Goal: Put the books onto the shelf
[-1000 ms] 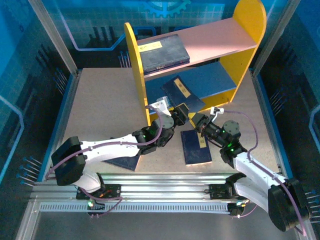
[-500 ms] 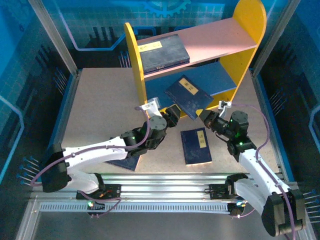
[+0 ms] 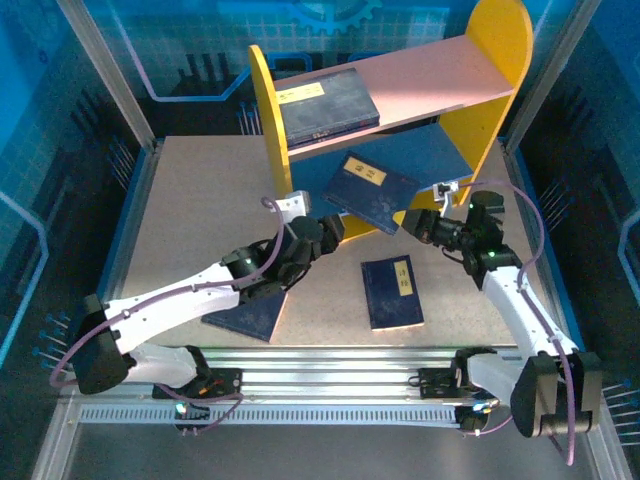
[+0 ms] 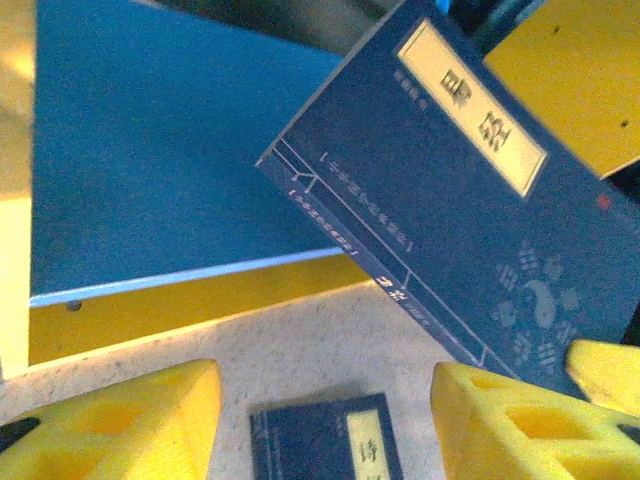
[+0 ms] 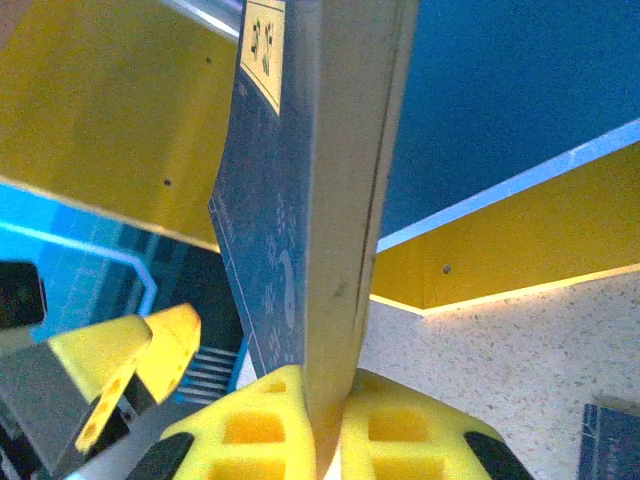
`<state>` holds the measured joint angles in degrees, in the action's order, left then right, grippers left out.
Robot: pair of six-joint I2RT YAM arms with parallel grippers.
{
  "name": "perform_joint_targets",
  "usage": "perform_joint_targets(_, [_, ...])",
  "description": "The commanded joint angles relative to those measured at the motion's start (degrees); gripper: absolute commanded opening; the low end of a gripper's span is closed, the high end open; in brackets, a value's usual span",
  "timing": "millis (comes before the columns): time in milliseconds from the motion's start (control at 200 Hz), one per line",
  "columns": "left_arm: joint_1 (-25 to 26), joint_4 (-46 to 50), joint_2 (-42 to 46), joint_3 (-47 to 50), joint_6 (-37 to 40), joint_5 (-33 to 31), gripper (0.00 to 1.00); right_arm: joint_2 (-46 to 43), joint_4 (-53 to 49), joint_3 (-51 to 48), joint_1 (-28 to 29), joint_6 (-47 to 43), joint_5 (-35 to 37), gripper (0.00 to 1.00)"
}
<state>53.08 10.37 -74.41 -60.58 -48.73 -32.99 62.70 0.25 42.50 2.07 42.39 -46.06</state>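
The held book [image 3: 372, 188] hangs tilted in front of the shelf [image 3: 272, 120]. Its upper part is over the blue lower board [image 3: 445, 158] and its labelled cover faces up. The right claw [image 3: 408, 222] is at the book's lower right corner. In the right wrist view, the yellow pads of this claw [image 5: 320, 405] are pressed together on the book's edge [image 5: 335, 200], pinching it so that it stands edge-on between them.

The left claw [image 3: 335, 228] sits just beside the book's lower left corner. In the left wrist view its 2 fingers [image 4: 120, 425] are spread wide with nothing between them, and the book [image 4: 450, 220] is above and to the right, near the right finger. Whether that finger touches the book is unclear.

A 2nd book [image 3: 327, 103] lies flat on the pink upper board [image 3: 430, 75]. A 3rd book [image 3: 393, 292] lies on the worktop [image 3: 200, 200] between the arms. A 4th book [image 3: 248, 318] lies partly under the left arm.
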Motion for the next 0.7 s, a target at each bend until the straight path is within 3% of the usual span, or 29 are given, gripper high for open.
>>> perform_joint_targets(0, [-2.3, 8.8, 3.0, -2.5, 2.8, 9.0, 0.59, 1.2, -7.7, 3.3, -1.7, -10.6, -7.5, 0.11])
perform_joint_targets(110, [-6.0, 12.1, 4.9, -2.8, 3.9, 16.4, 0.6, 3.0, -12.3, 4.6, -1.8, -15.5, -10.5, 0.1])
perform_joint_targets(360, [-13.8, 14.0, 7.4, -0.9, 6.3, 30.6, 0.62, 2.1, -12.3, 3.0, -1.7, -16.3, -13.6, 0.09])
perform_joint_targets(691, [-15.2, 10.9, 4.4, -0.2, 6.9, 39.6, 0.62, -2.2, -13.2, 0.4, -0.3, -16.1, -14.6, 0.09])
